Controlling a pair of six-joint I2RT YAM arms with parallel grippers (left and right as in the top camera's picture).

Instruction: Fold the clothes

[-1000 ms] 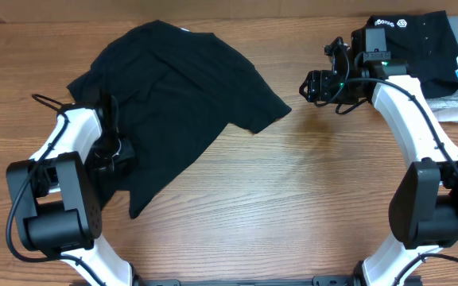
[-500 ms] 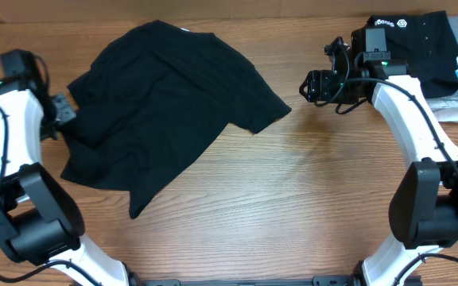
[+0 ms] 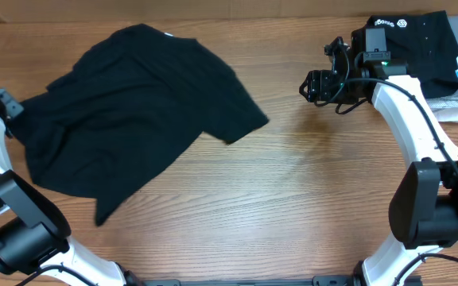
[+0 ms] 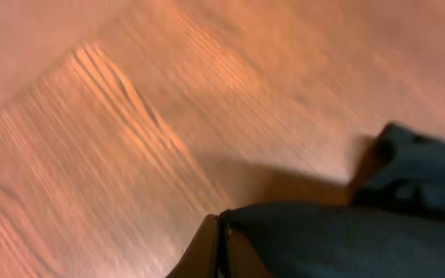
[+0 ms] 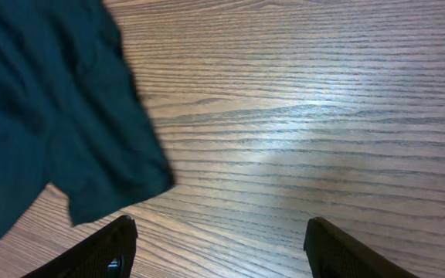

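The black T-shirt (image 3: 133,111) lies crumpled and partly spread on the left half of the wooden table, its small white neck label (image 3: 168,33) at the far edge. My left gripper (image 3: 10,107) is at the table's far left, shut on the shirt's left edge; in the left wrist view the jaws (image 4: 221,247) pinch dark fabric (image 4: 361,239). My right gripper (image 3: 304,86) is open and empty above bare wood right of the shirt. In the right wrist view its fingers (image 5: 107,247) stand wide apart, with a shirt sleeve (image 5: 60,116) at the left.
A folded black garment with white logos (image 3: 416,44) lies on folded grey and white garments (image 3: 452,107) at the back right corner, just behind my right arm. Bare wood (image 3: 293,191) spans the middle and front.
My left gripper has swung from the shirt's lower left out to the far left edge, dragging the whole shirt leftward. The right arm has not moved.
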